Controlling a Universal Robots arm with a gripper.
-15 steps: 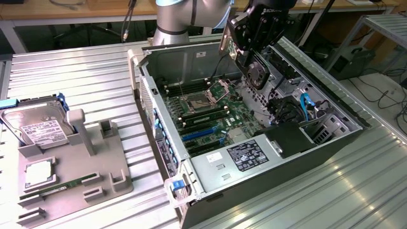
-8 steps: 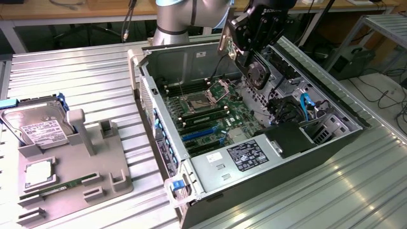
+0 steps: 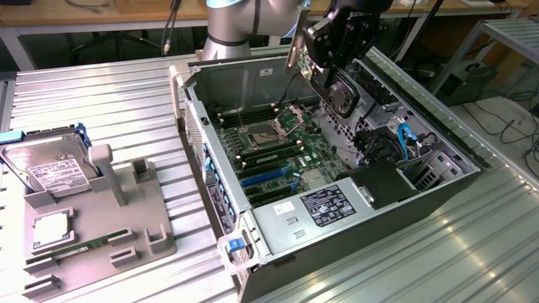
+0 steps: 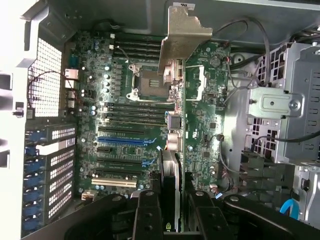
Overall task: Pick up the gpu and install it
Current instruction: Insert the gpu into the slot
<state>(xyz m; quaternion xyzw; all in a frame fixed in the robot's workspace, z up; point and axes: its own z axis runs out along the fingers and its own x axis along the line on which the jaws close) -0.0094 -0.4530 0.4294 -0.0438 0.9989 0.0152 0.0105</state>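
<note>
Above the open computer case (image 3: pixel 198 113) the pincer (image 3: pixel 332 66) hangs clamped on the gpu (image 3: pixel 341 95). The card stands on edge beneath it, clear of the motherboard (image 3: pixel 278 148). Under the card lie the processor socket (image 3: pixel 257 136) and rows of slots. Farther from the pincer sits the power supply (image 3: pixel 324 205) with its printed label, and a blue cable (image 3: pixel 404 142) runs by the drive bays. Well apart from the pincer, outside the case, a grey tray (image 3: pixel 110 227) carries a hard drive (image 3: pixel 50 167) and a memory stick (image 3: pixel 76 249).

The exterior view gives the card's round black fan face. The wrist view gives its thin edge, pinched between the black fingers (image 4: pixel 147 215), with the silver bracket (image 4: pixel 182 40) at the end far from them. A blue slot (image 4: pixel 127 141) lies beside the card's line, and the perforated slot covers (image 4: pixel 55 165) stand beyond it. The card's edge hides a strip of board. Whether it lines up with any slot cannot be told.
</note>
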